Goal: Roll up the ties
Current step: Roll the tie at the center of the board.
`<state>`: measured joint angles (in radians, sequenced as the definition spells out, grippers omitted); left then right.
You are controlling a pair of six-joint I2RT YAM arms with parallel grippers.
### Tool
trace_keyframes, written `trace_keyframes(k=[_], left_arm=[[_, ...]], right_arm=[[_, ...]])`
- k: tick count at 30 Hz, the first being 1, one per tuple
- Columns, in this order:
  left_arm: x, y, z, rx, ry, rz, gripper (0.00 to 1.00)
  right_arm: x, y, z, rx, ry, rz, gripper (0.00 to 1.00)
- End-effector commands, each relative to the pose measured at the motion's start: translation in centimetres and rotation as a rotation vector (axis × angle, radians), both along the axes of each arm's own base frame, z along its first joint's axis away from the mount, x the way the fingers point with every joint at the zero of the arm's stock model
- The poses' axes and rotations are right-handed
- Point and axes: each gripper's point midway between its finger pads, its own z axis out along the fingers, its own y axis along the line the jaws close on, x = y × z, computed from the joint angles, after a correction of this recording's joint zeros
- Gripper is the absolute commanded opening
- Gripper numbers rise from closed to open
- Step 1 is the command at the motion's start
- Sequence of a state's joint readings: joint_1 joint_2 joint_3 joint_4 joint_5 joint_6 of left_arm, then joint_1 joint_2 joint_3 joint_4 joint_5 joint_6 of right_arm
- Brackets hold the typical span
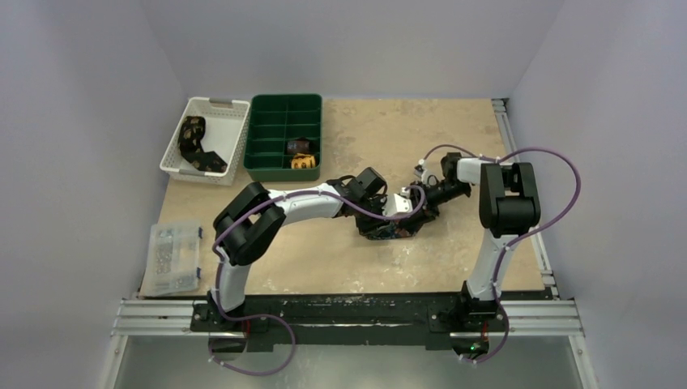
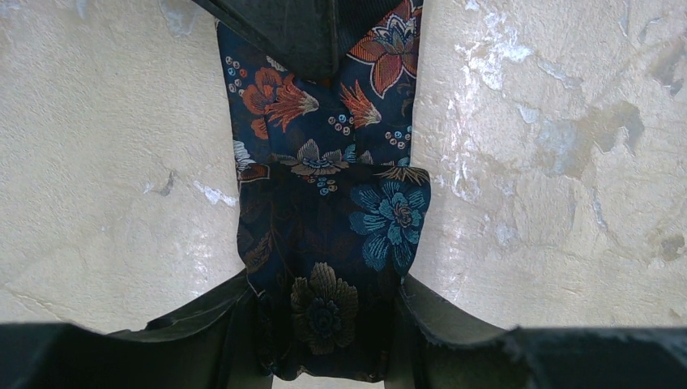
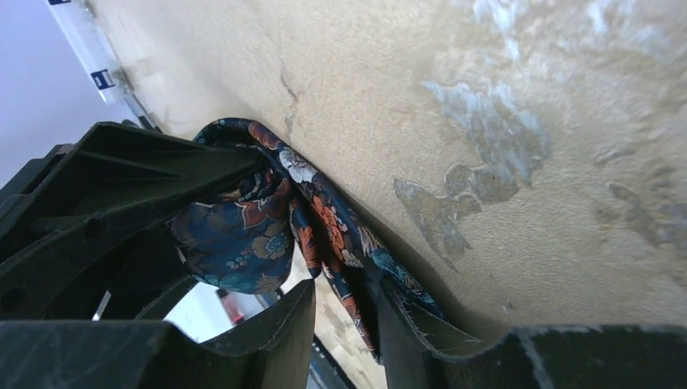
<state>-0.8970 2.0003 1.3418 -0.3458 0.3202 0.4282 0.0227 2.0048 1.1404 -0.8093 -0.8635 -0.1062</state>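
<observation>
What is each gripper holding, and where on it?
Only the left gripper holds the navy floral tie, across its folded end; the right gripper is opening around it and holds nothing.

Bright, even overhead light is glaring off the table; close fingers are blurring, shadowed.

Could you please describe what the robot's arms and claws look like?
The left arm and right arm have slim white links between bulky black joints. A thin purple cable loops along each. The left claw and right claw are matte black and angular.
</observation>
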Motion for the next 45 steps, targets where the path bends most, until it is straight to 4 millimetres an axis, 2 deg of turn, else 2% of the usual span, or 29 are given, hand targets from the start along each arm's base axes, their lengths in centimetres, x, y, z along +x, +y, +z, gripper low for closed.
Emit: trace_keyframes(k=[1,5,9,15,18,20,24,26,28,34,36,39,45], left_arm=[[-1.4,3.1,-4.3,0.156,0.067,0.018,0.41],[-1.2,2.7,-4.1,0.14,0.066,0.019,0.42],[-1.1,2.3,-4.0,0.13,0.066,0.02,0.43],[-1.1,2.4,-3.9,0.126,0.063,0.021,0.46],[-1.3,2.5,-4.0,0.126,0.067,0.017,0.46],[-1.4,2.5,-4.1,0.125,0.066,0.019,0.46],[-1.4,2.6,-4.1,0.12,0.064,0.018,0.46],[-1.4,2.5,-4.1,0.119,0.062,0.019,0.47],[-1.3,2.4,-3.9,0.11,0.061,0.024,0.48],[-0.2,0.7,-1.2,-0.061,0.043,0.075,0.62],[0.2,0.2,-0.1,-0.139,0.034,0.093,0.77],[1.0,-0.9,2.1,-0.249,0.004,0.105,0.93],[3.5,-2.7,7.3,-0.43,-0.097,0.172,0.99]], right_arm=[[2.7,0.6,3.4,0.058,-0.212,0.027,0.37],[1.6,2.0,5.9,0.164,-0.204,-0.012,0.57],[1.2,3.5,6.2,0.194,-0.22,-0.033,0.6],[0.0,5.8,5.5,0.227,-0.236,0.005,0.6],[-0.2,6.2,5.0,0.22,-0.246,0.01,0.59],[0.0,6.2,4.6,0.207,-0.258,0.007,0.56],[0.0,6.1,3.5,0.194,-0.251,0.013,0.39],[-0.2,6.1,3.2,0.194,-0.248,0.022,0.25],[-0.4,6.0,2.9,0.193,-0.245,0.033,0.0],[-0.7,4.8,1.3,0.127,-0.227,0.055,0.0],[-0.6,4.3,0.8,0.105,-0.216,0.046,0.0],[-0.3,3.5,0.2,0.071,-0.229,0.052,0.0],[0.1,2.5,-0.5,0.013,-0.237,0.043,0.0]])
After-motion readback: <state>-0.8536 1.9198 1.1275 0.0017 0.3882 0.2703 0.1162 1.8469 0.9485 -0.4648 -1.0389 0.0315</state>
